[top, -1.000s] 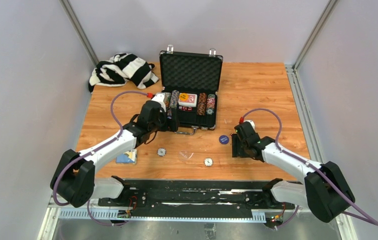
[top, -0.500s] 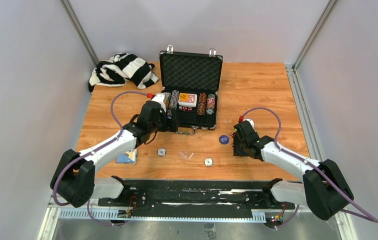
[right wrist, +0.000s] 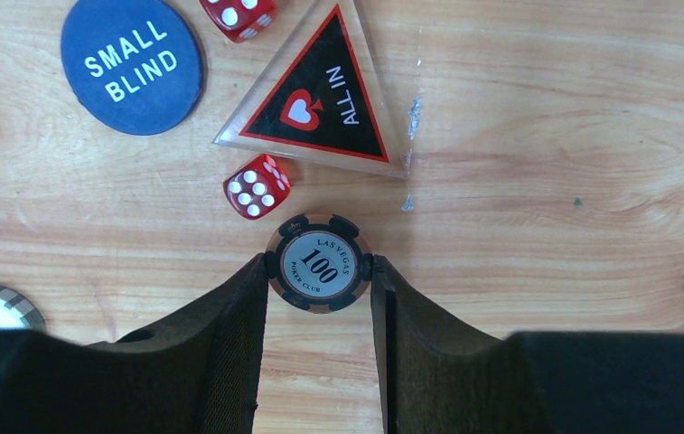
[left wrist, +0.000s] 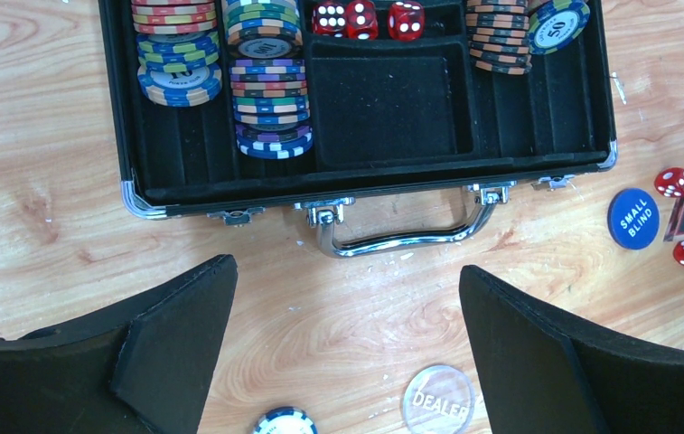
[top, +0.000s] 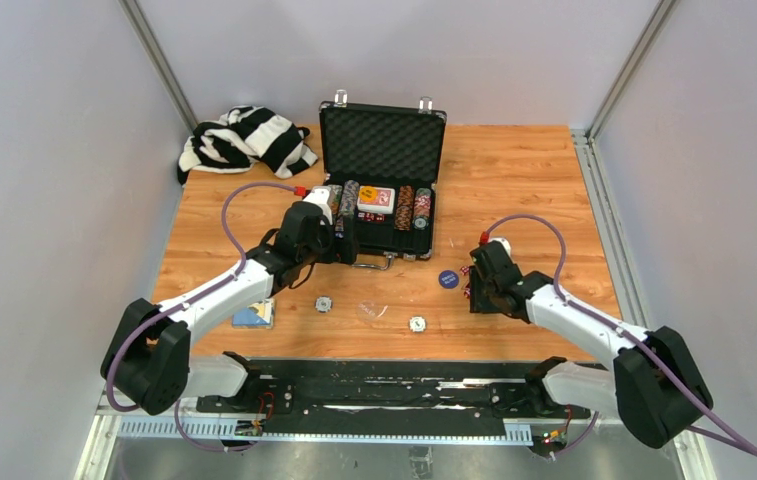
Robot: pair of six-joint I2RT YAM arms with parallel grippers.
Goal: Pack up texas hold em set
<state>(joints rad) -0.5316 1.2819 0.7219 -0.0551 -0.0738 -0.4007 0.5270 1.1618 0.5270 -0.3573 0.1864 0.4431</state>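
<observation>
The black briefcase (top: 379,190) lies open at the table's far middle, with chip stacks (left wrist: 270,99), red dice (left wrist: 368,18) and a card deck (top: 376,198) in its foam tray. My left gripper (left wrist: 345,289) is open and empty just in front of the silver handle (left wrist: 401,240). My right gripper (right wrist: 318,271) is shut on an orange-and-black 100 chip (right wrist: 320,263), right of the case's front in the top view (top: 471,290). I cannot tell whether the chip is off the wood.
On the wood lie a blue SMALL BLIND button (right wrist: 132,65), an ALL IN triangle (right wrist: 315,104), two red dice (right wrist: 256,186), a clear DEALER button (left wrist: 437,400) and two loose chips (top: 324,303) (top: 417,323). A blue packet (top: 253,316) lies near left; striped cloth (top: 244,138) far left.
My right gripper has closed further. The left arm has not moved.
</observation>
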